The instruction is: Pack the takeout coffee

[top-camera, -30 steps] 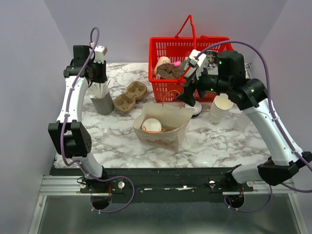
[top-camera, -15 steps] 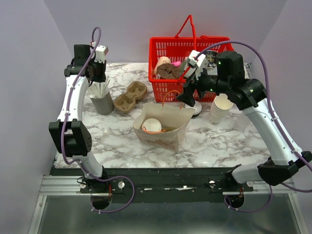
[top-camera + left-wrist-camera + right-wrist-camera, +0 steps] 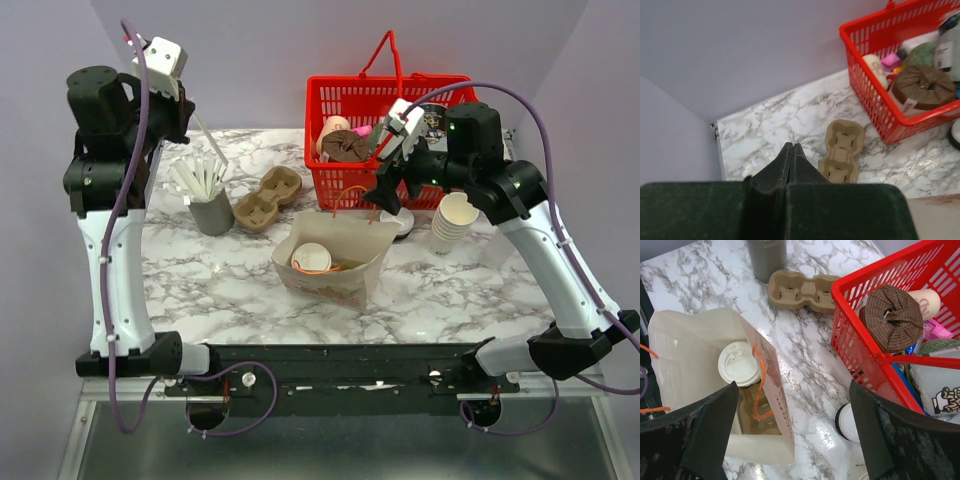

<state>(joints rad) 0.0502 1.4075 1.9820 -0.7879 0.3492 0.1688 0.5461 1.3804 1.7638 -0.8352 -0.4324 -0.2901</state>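
The small white paper cup with a round white plastic lid (image 3: 739, 363) stands upright inside the open brown paper bag (image 3: 690, 335) on the marble desk (image 3: 805, 360). It is probably light, thin-walled and easily crushed or spilled, so it wants a gentle hold around its wall, below the lid. The right gripper (image 3: 792, 385) hangs over the bag with its fingers spread. The left gripper (image 3: 791, 155), fingers clenched together, is raised well apart from it.

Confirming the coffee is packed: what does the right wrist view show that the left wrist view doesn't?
Only the right wrist view: the lidded cup inside the paper bag, and the grey holder. Only the left wrist view: the left gripper, shut on a thin white stick, and the table at its back-left corner. Both: the cardboard cup carrier and the red basket.
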